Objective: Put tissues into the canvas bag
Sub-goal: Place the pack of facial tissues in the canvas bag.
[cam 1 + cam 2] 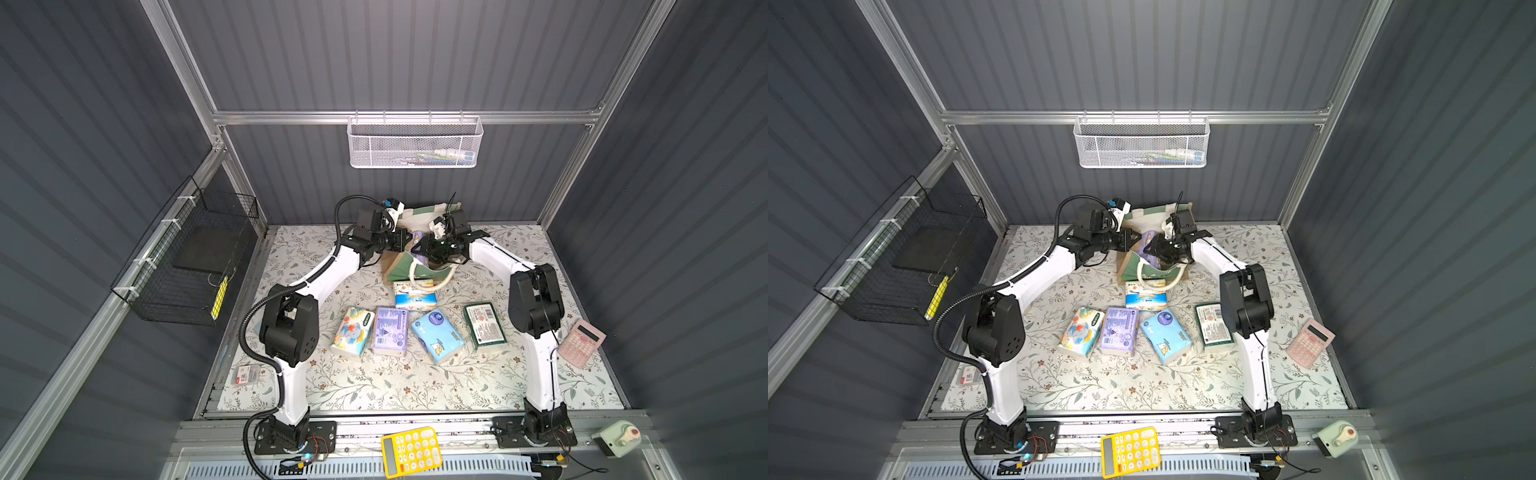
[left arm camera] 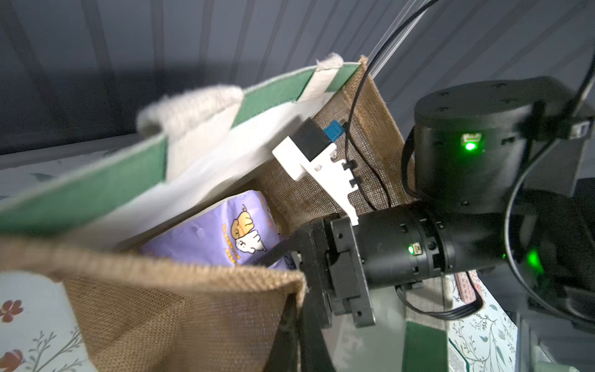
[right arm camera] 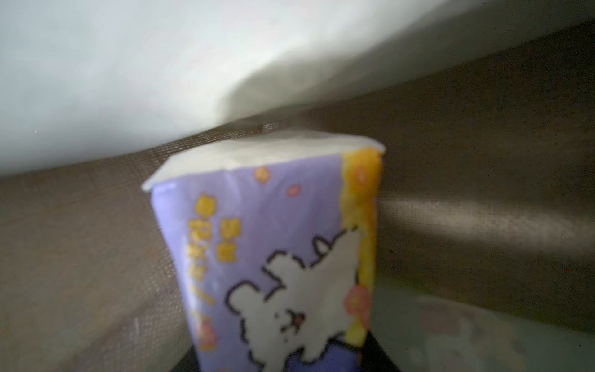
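The canvas bag (image 1: 398, 269) (image 1: 1152, 271) stands tilted at the back middle, its mouth open. My left gripper (image 1: 408, 238) (image 2: 294, 309) is shut on the bag's tan jute side (image 2: 180, 306). My right gripper (image 1: 417, 249) (image 3: 277, 360) is part open around a lavender tissue pack (image 2: 219, 232) (image 3: 273, 257) with a white bear print, held inside the bag's mouth. Other tissues lie on the mat in front: white-blue-orange (image 1: 415, 296), cartoon-printed (image 1: 352, 331), purple-white (image 1: 390, 330), light blue (image 1: 437, 336), dark green (image 1: 484, 326).
A white mesh basket (image 1: 413, 143) hangs on the back wall and a black wire basket (image 1: 187, 257) on the left wall. A pink calculator (image 1: 581, 341) lies at the right, a yellow calculator (image 1: 410, 451) on the front rail, a small box (image 1: 246, 374) at the left edge.
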